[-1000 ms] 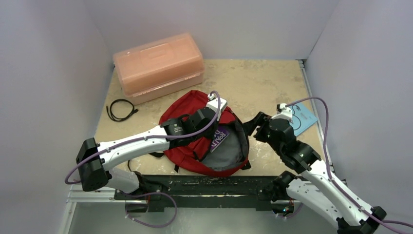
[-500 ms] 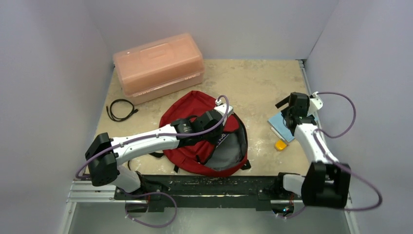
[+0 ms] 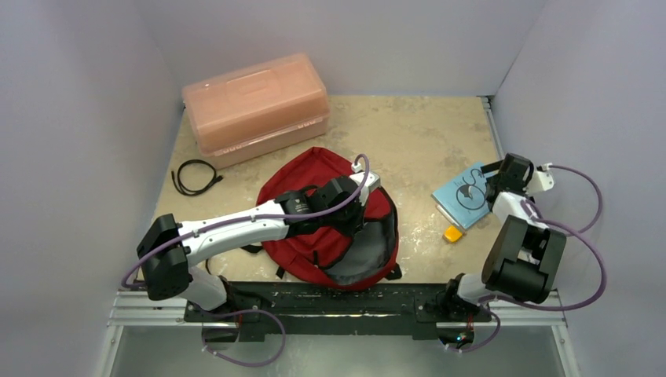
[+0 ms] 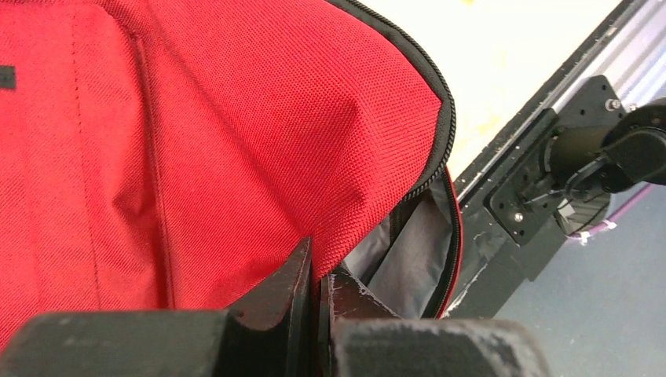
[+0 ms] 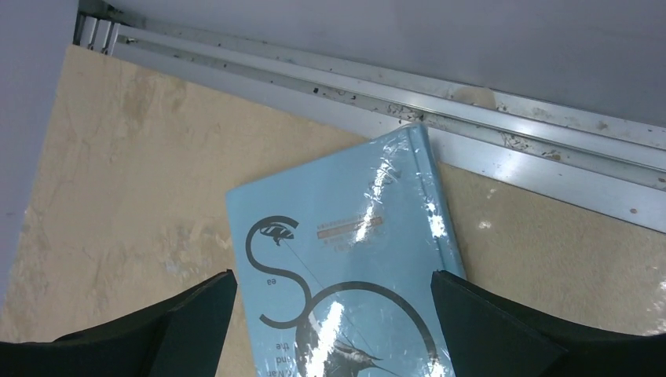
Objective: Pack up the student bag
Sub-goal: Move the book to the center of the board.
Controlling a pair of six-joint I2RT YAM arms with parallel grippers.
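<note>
Top external view: bag [image 3: 314, 208] on the tabletop [image 3: 408, 133], its mouth facing the arm bases. Left gripper [image 4: 318, 263] is pinched shut on the bag's mouth edge. Right of the bag, the book [image 3: 463, 196] lies directly beneath the wide-spread right gripper [image 5: 334, 279], spine running between its fingers. The right arm is nearer.

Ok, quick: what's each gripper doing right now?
Left gripper: closed, pinching the red backpack at its flap edge.
Right gripper: open, empty, over the blue book.
</note>
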